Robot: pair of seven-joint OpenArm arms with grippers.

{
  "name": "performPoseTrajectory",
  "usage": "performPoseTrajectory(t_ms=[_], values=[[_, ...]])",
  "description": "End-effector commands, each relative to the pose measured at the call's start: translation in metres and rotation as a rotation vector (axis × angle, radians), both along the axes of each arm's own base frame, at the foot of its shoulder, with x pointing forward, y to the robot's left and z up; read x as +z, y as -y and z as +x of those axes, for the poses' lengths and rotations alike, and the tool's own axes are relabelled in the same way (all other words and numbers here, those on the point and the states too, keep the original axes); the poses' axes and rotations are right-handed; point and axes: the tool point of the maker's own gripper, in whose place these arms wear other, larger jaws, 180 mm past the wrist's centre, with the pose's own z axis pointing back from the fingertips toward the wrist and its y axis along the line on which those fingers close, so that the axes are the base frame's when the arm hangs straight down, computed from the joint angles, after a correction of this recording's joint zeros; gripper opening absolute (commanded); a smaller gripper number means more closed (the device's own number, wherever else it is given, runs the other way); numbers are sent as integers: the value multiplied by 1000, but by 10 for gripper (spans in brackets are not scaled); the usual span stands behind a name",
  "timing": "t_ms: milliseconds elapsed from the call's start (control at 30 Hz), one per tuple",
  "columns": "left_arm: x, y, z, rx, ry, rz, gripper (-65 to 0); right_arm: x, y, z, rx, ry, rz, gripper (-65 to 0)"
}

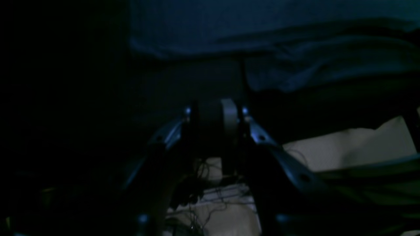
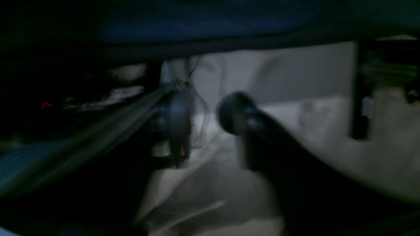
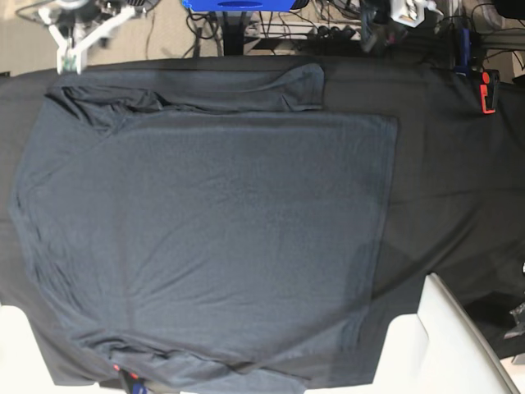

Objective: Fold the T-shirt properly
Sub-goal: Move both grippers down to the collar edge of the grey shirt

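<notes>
The dark slate-grey T-shirt (image 3: pixel 205 230) lies spread flat on the black table cloth (image 3: pixel 459 164), with its straight hem to the right and rumpled folds along the top edge (image 3: pixel 197 90). In the left wrist view my left gripper (image 1: pixel 216 114) hangs just off the table edge, short of the shirt (image 1: pixel 262 32). Its jaws are slightly open, with nothing seen between them. In the blurred right wrist view my right gripper (image 2: pixel 203 118) is open and empty, below the table edge and the shirt (image 2: pixel 197 23). It shows faintly in the base view (image 3: pixel 123 379).
A white object (image 3: pixel 447 336) reaches in at the bottom right. A red clamp (image 3: pixel 488 90) sits on the far right table edge. A blue object (image 3: pixel 238 4), cables and a white device (image 3: pixel 78 37) stand beyond the top edge. Pale floor (image 2: pixel 295 82) lies below the table.
</notes>
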Motion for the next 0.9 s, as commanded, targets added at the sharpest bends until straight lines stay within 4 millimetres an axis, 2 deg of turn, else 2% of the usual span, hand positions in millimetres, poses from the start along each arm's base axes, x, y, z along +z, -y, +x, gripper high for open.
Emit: performPoseTrajectory(t_ms=[0,33,67,133,167,233,367,467,533,667,867], values=[[8,3,0,-2,25,-15,-520,8,-1,10,13,40,12,-207],[9,3,1,1,29,-16,-520,8,-8,14,40,50,42,-135],[11,4,6,0,41,-18,-518,10,-14,18,64,64,63,-108],[10,4,11,1,54,-17,-508,13,-28,23,115,94,124,-122],[9,4,12,3,51,-17,-484,15,-35,26,135,109,155,-134],[2,4,11,1,1,-9,-406,21,-43,36,154,145,200,-146],[-11,17,20,-23,-51,-23,-216,23,-46,43,164,161,213,-144],[-16,29,25,-31,-55,-61,-130,25,-46,51,165,181,212,-143],[-20,28,32,14,-62,-114,-109,26,-46,55,168,192,212,-143],[-34,22,40,93,-100,-211,-107,29,-46,62,171,210,209,-143],[-42,50,52,50,-126,-302,-109,31,-45,69,174,225,205,-143]])
